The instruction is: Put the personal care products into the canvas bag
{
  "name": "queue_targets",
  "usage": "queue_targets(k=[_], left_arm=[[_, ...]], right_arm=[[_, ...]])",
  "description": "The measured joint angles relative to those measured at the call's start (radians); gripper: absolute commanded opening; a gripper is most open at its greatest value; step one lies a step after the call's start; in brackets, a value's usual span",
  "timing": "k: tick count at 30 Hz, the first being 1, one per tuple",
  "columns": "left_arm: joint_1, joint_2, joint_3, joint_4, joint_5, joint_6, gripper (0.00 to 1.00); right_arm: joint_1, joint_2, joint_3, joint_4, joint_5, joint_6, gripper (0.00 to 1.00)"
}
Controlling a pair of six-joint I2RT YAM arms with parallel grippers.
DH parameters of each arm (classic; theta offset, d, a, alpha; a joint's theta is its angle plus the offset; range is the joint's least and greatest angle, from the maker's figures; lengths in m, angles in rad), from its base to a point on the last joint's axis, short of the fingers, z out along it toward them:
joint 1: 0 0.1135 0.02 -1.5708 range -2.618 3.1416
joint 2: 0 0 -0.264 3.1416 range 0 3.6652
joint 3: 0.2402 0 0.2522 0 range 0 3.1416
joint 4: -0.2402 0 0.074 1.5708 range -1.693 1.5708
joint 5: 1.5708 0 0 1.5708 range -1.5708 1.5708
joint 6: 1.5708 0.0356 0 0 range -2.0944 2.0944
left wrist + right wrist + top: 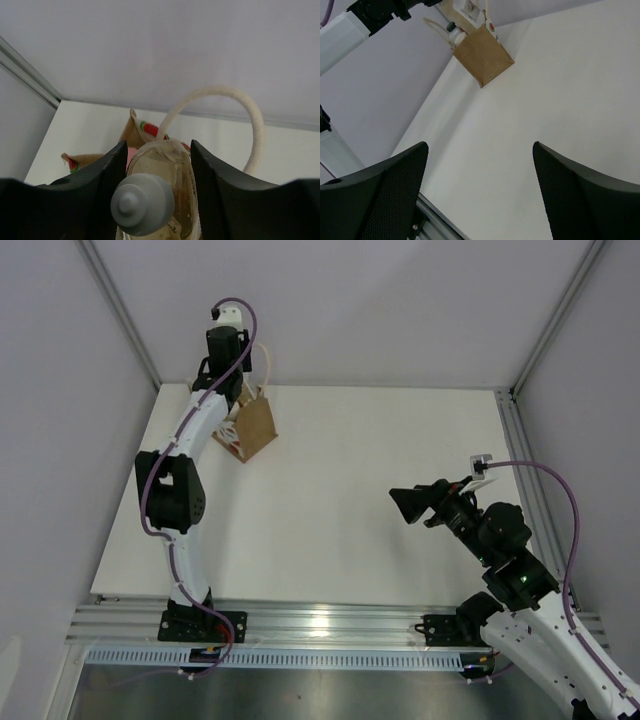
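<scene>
Left end effector (157, 167) clamps the amber bottle (167, 175) above the canvas bag (131, 131).
Its fingers press against both sides of the bottle, whose pale cap (142, 204) faces the wrist camera; the scrap of label low on the bottle is too small to read. The bag stands at 10 o'clock on the worktop (350, 500), one cream loop handle (252, 125) arching upward. Right end effector (480, 195) hangs at 4 o'clock, fingers spread wide, gripping nothing.
</scene>
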Motion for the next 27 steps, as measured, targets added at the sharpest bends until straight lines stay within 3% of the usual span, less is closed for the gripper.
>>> queue_targets(k=[5,12,16,21,27], left_arm=[[0.000,-0.005,-0.095,0.001,-0.008,-0.012,0.00],[-0.002,-0.010,-0.113,0.003,-0.015,-0.032,0.01],[0.000,-0.032,-0.113,0.017,-0.015,-0.046,0.18],[0.000,-0.058,-0.113,0.016,-0.014,-0.064,0.27],[-0.006,-0.103,-0.113,-0.035,0.021,-0.122,0.55]], right_arm=[[0.000,0.003,0.000,-0.001,0.001,0.000,0.89],[0.000,0.003,0.000,-0.001,0.001,0.000,0.89],[0.002,0.003,0.000,-0.001,0.002,0.000,0.89],[0.002,0.002,0.000,-0.002,0.001,0.000,0.89],[0.003,0.000,0.000,-0.002,0.002,0.000,0.89]])
